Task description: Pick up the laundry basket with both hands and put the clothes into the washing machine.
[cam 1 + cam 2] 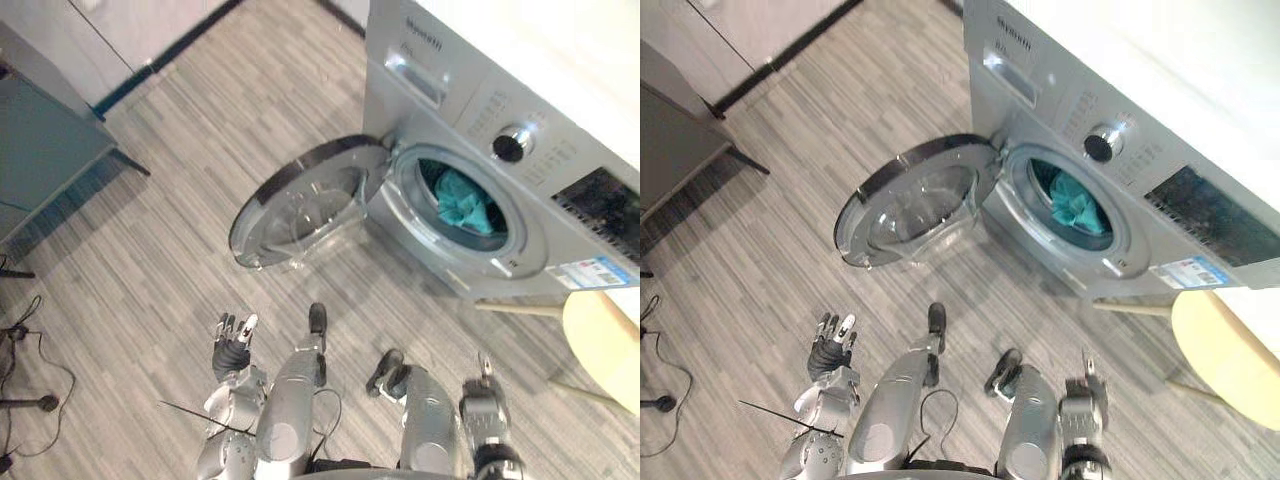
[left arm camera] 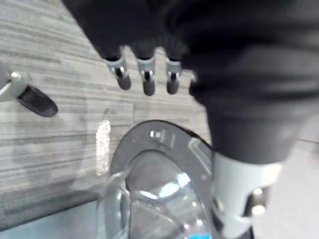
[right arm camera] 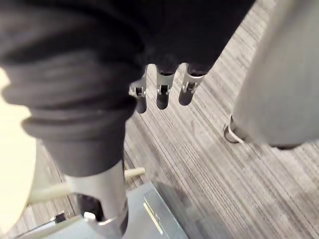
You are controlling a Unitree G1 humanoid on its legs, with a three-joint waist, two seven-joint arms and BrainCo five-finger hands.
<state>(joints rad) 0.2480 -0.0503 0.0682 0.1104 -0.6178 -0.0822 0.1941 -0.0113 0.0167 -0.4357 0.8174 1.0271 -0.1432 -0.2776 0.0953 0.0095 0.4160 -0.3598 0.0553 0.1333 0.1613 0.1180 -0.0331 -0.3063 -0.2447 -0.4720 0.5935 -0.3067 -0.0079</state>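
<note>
Closest to the camera, the left robot hand (image 1: 232, 352) hangs low above the grey wood-plank floor (image 1: 180, 250), released, its fingers (image 2: 145, 79) straight and a little spread and the thumb (image 2: 32, 97) standing apart. Its wrist view looks past the fingertips to the round grey-rimmed glass door (image 1: 300, 205) of the silver-grey front-loading washing machine (image 1: 470, 110).

To its right, the right robot hand (image 1: 483, 398) hangs above the same floor. It too is released, its fingers (image 3: 163, 92) straight and gripping nothing.

Farther off, the washing machine stands at the right. Its door is swung fully open to the left, so the glass bowl faces up and outward. Inside the dark drum (image 1: 455, 205) lie the teal clothes (image 1: 462, 200), bunched in a heap toward the back.

A chrome-ringed black control knob (image 1: 512, 143) sits on the sloping panel above the opening. Just beside the machine's lower right corner stands a pale cream round-topped stool (image 1: 605, 340) on light wooden legs. Well apart, at the far left, is a grey cabinet (image 1: 40, 140).
</note>
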